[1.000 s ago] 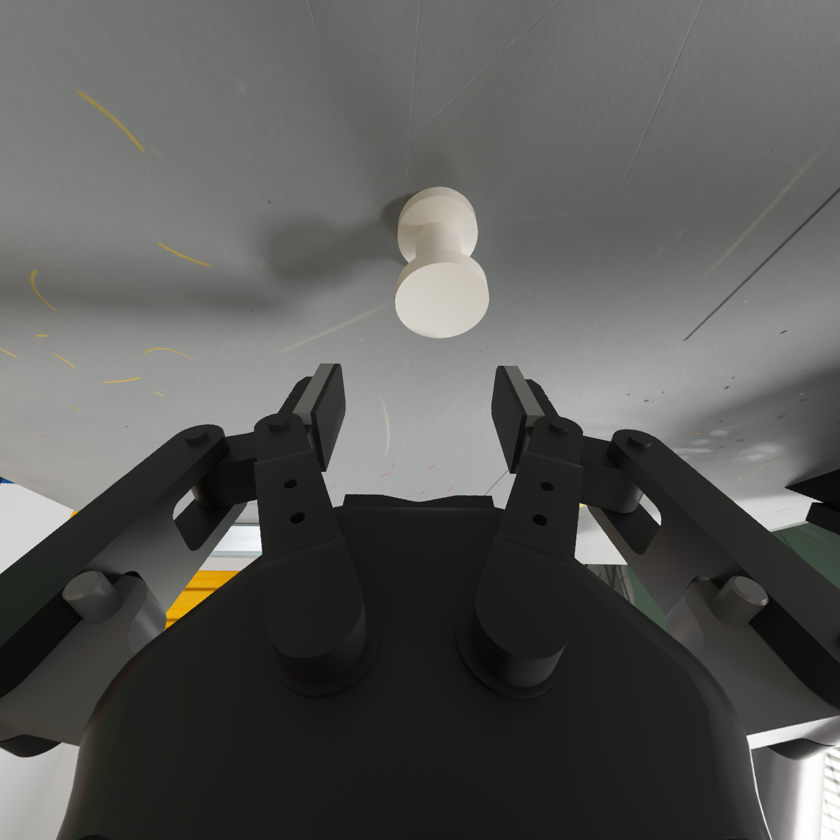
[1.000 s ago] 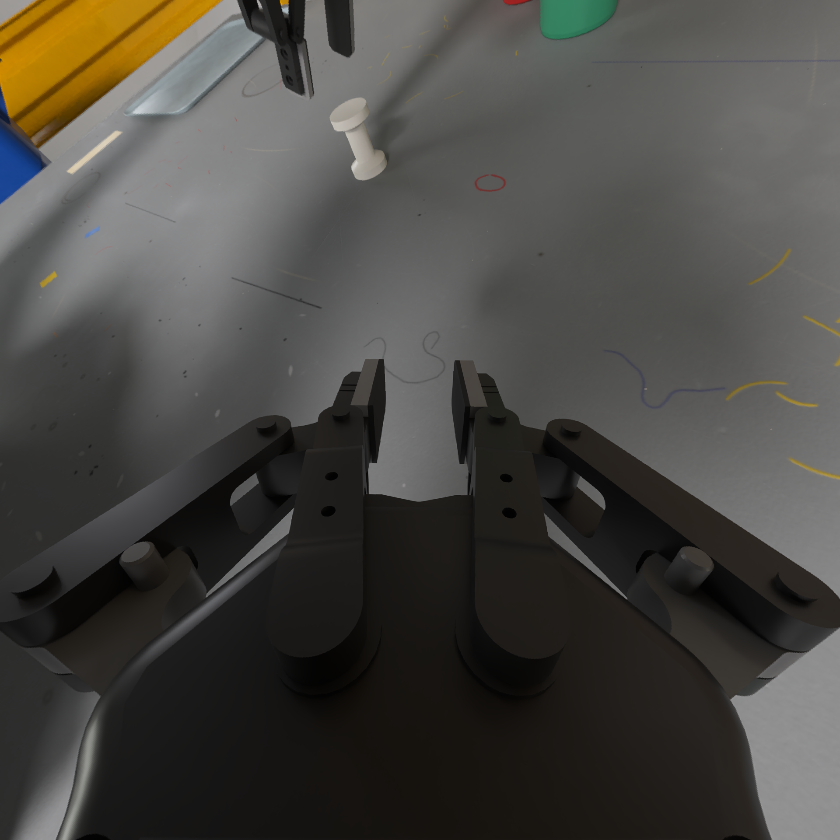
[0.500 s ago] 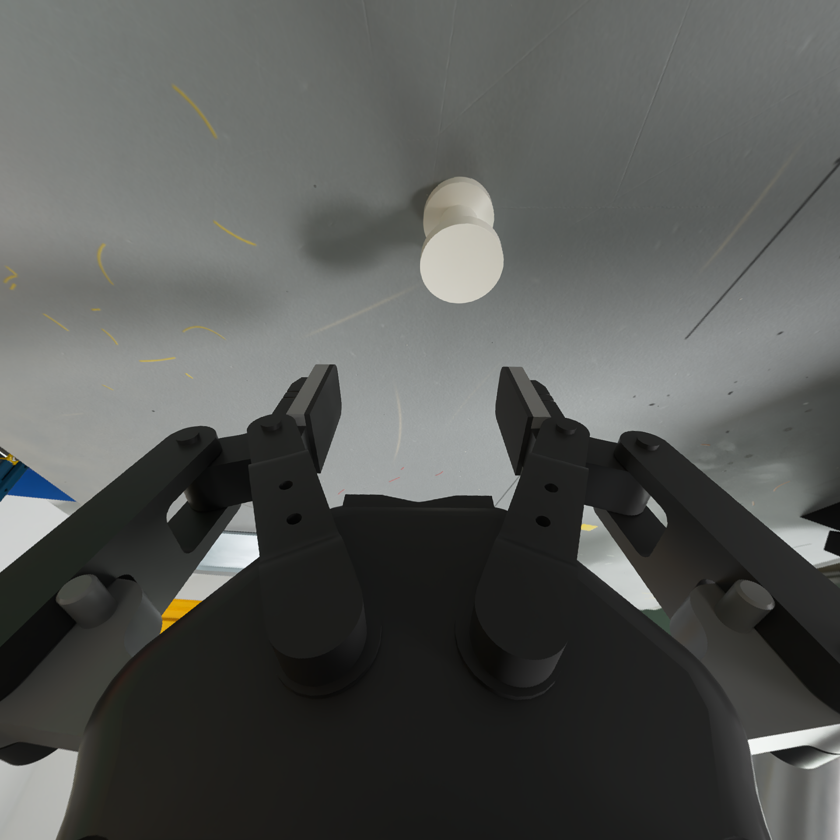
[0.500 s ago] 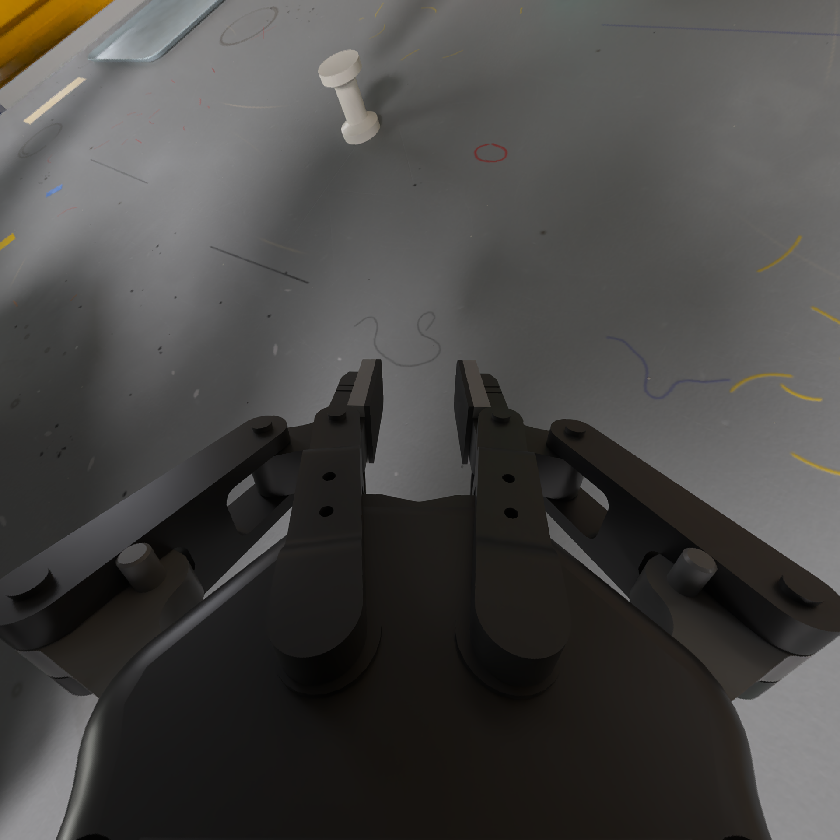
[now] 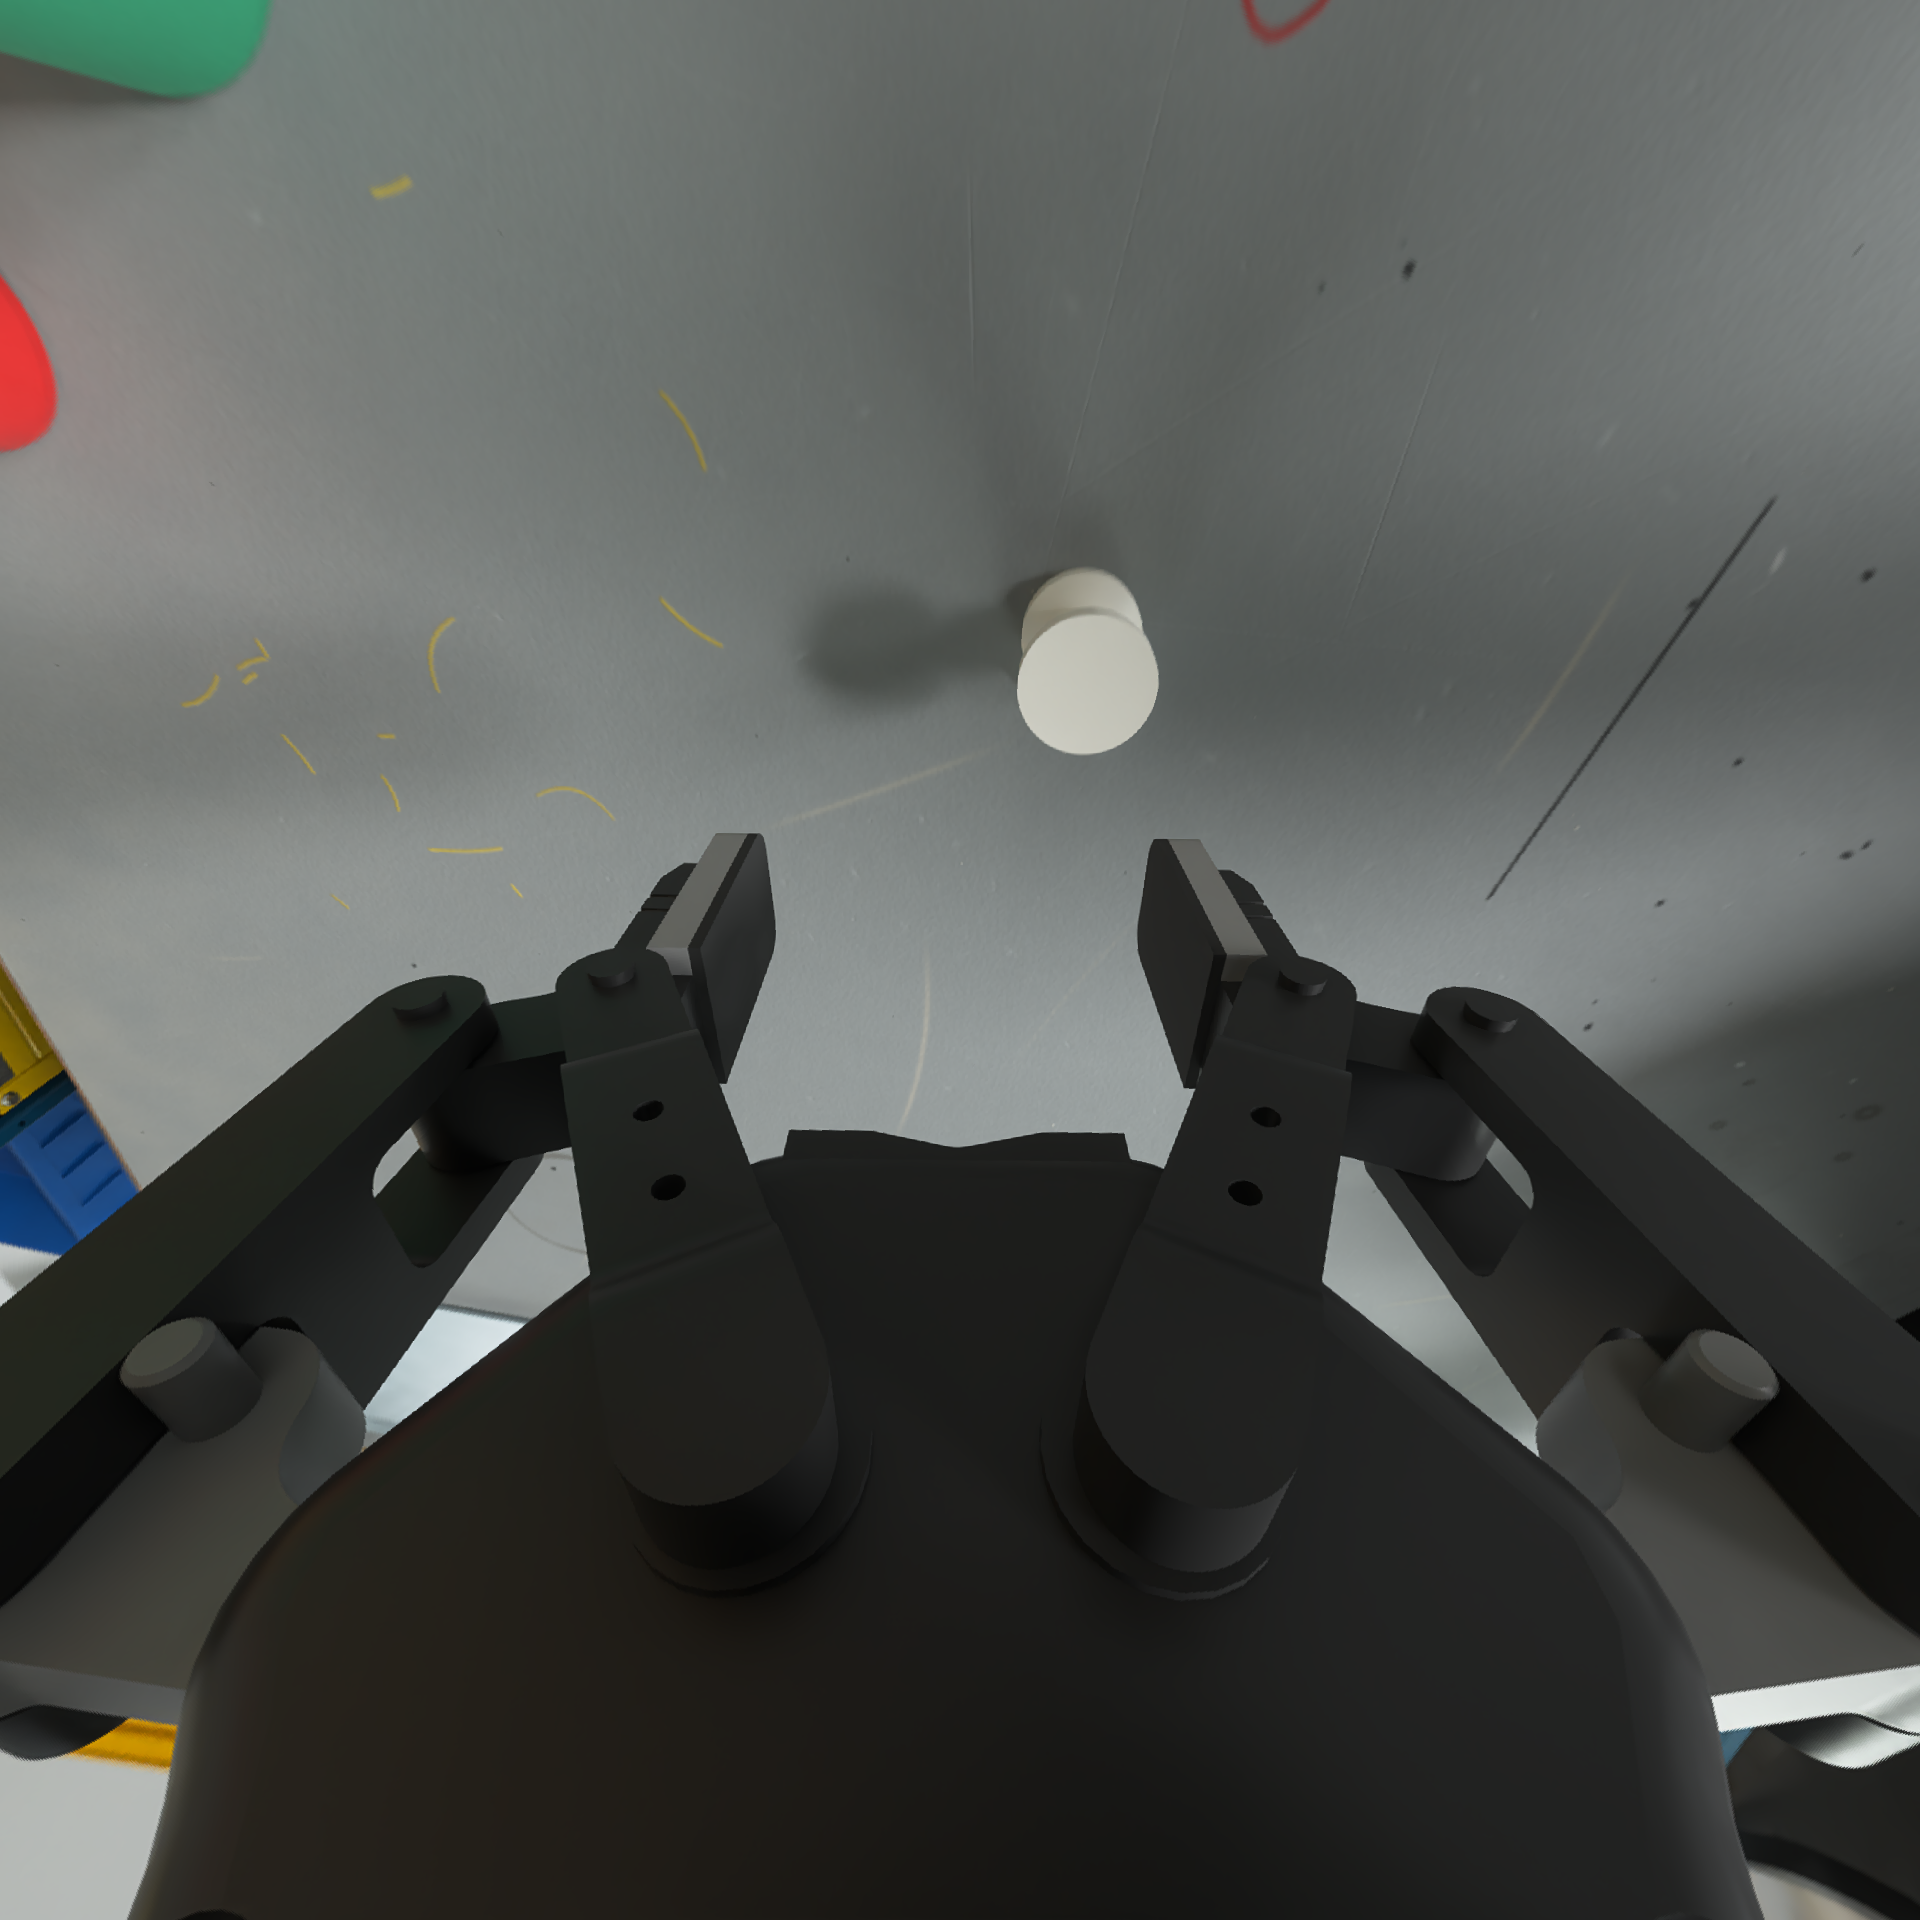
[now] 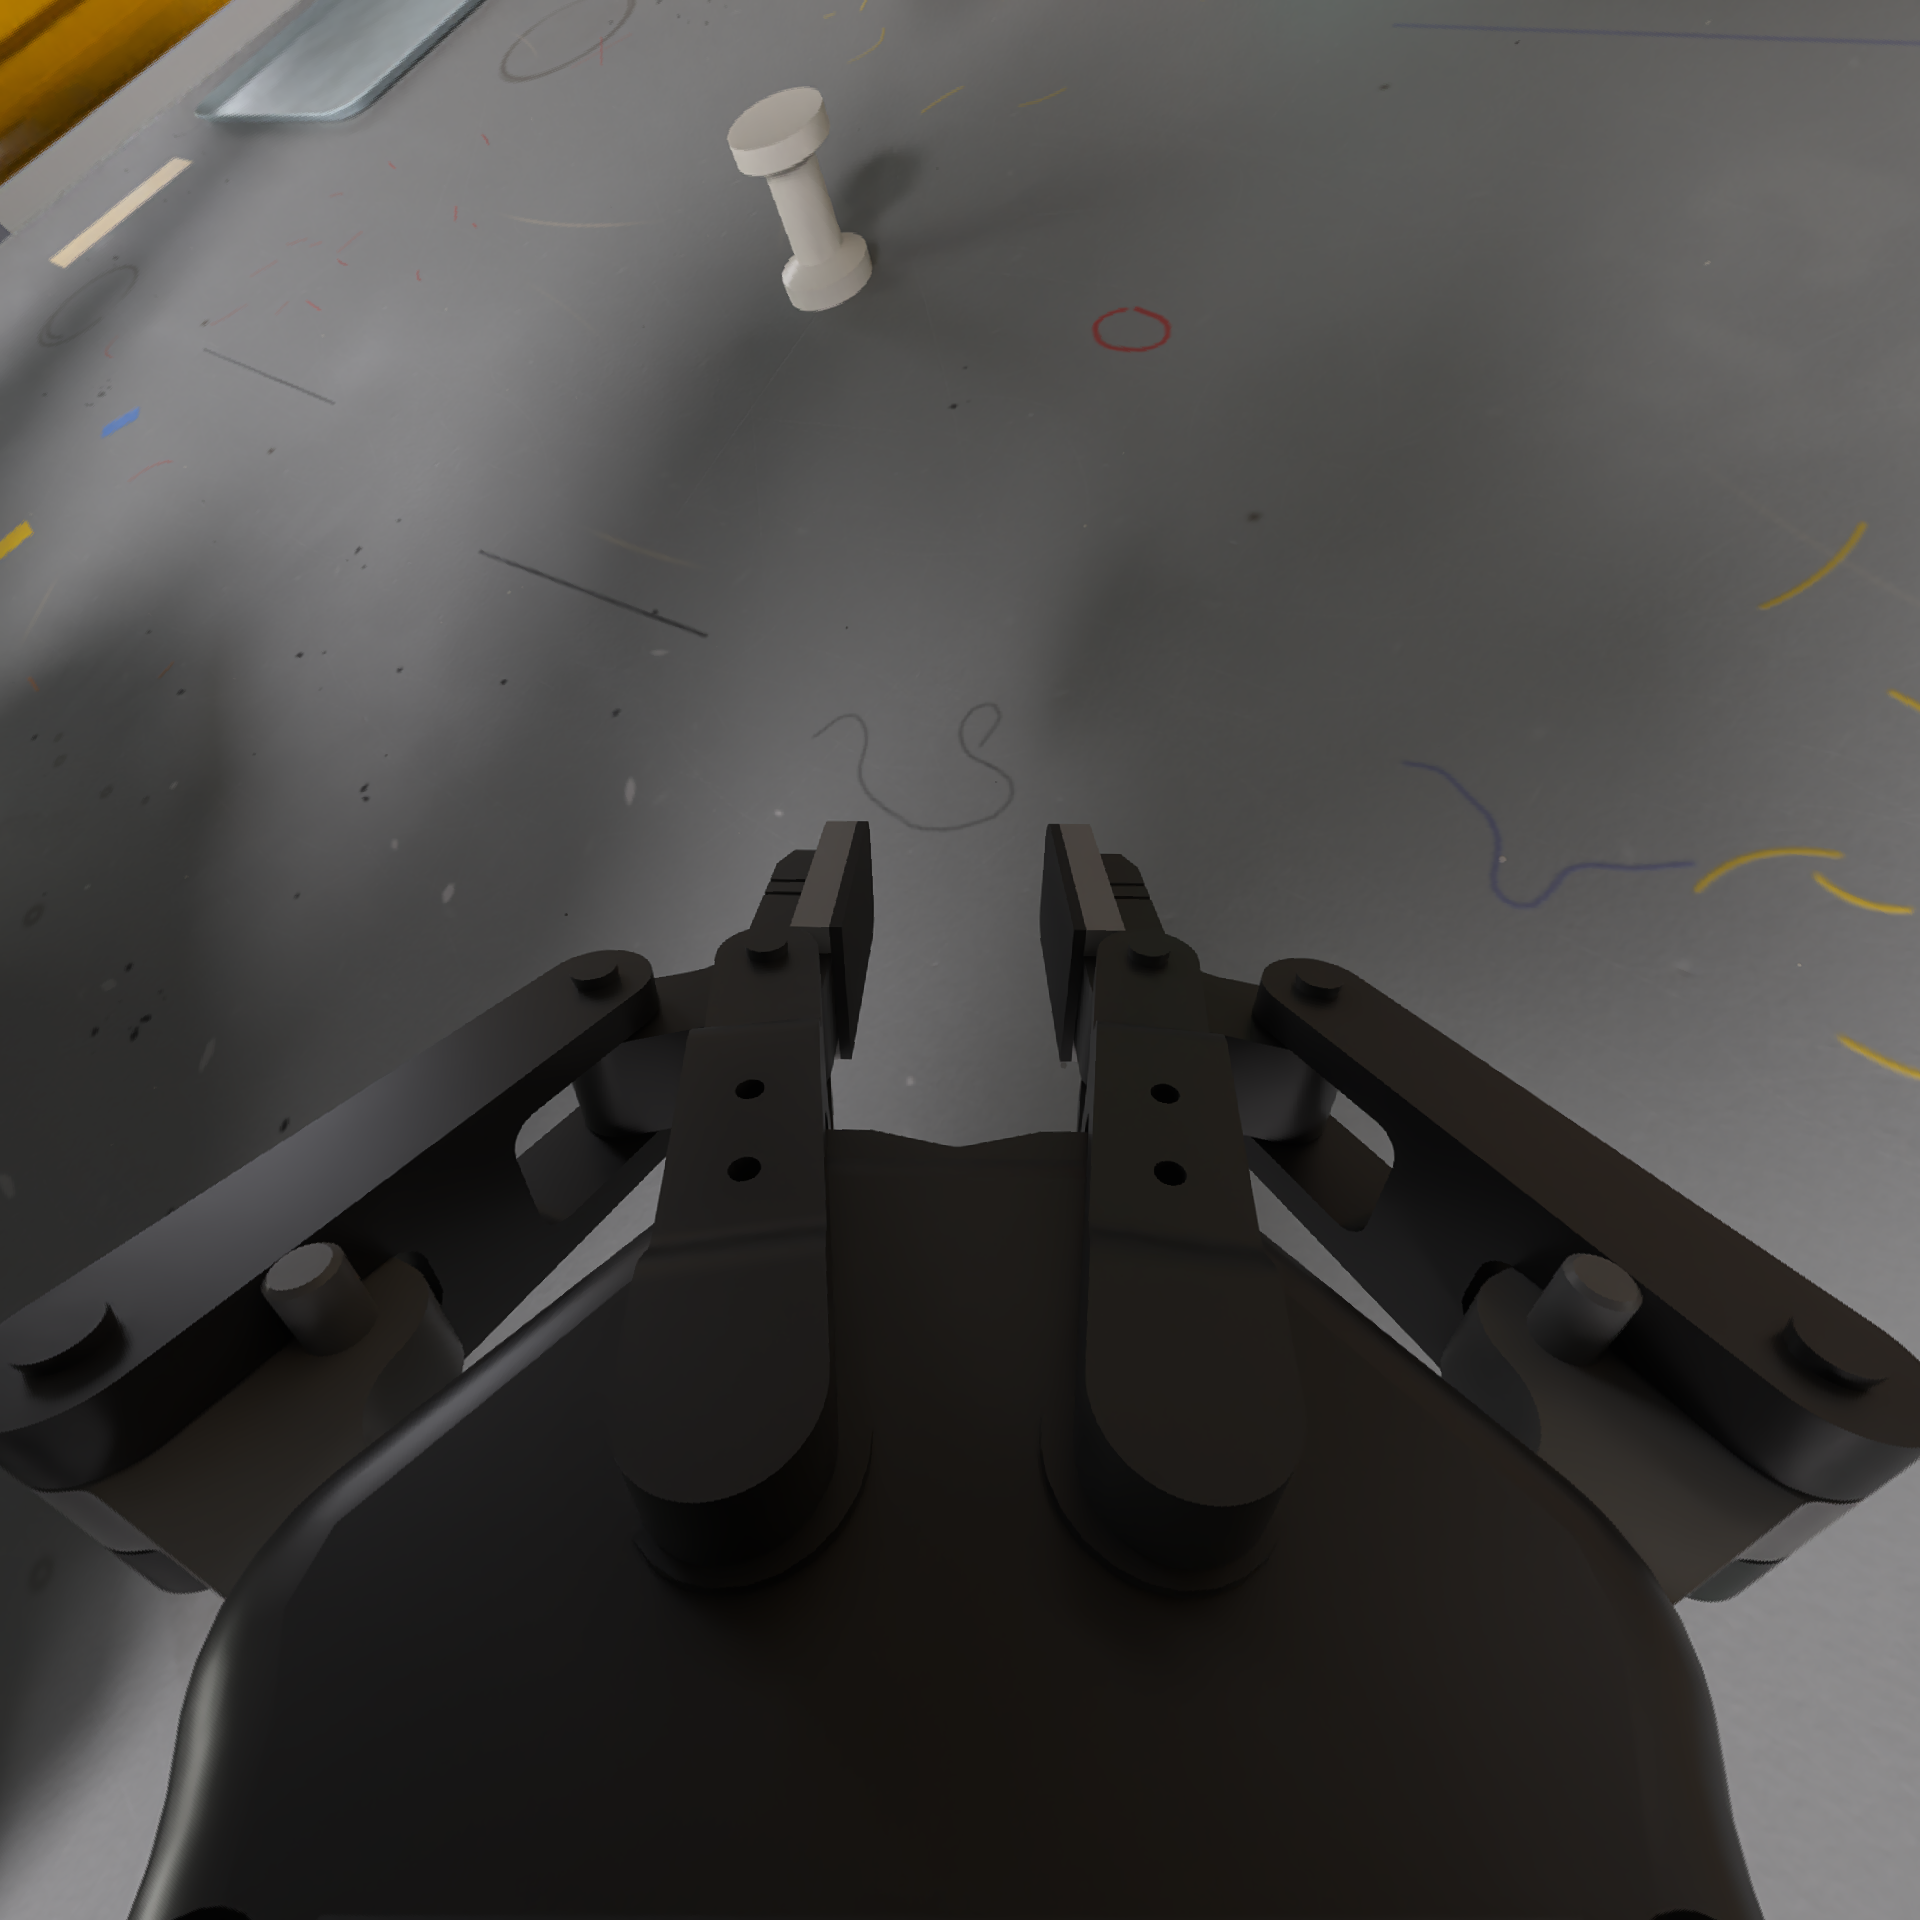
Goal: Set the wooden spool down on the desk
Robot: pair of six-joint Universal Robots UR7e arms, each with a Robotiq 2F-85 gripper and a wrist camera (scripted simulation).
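The pale wooden spool (image 5: 1086, 675) stands upright on one flange on the grey desk (image 5: 1351, 312). In the left wrist view I see its round top from above. My left gripper (image 5: 956, 883) is open and empty, above the spool and apart from it. In the right wrist view the spool (image 6: 800, 197) stands far ahead at upper centre. My right gripper (image 6: 956, 883) is partly open and empty, low over the desk (image 6: 1351, 520), far from the spool.
A green object (image 5: 125, 42) and a red object (image 5: 16, 364) show at the left wrist view's left edge. A flat metal plate (image 6: 332, 57) and a yellow rail (image 6: 62, 83) lie at the right view's upper left. Pen marks dot the desk.
My left gripper has risen away from the spool, which looks smaller and now shows end-on. It has left the right wrist view. The right gripper has barely moved.
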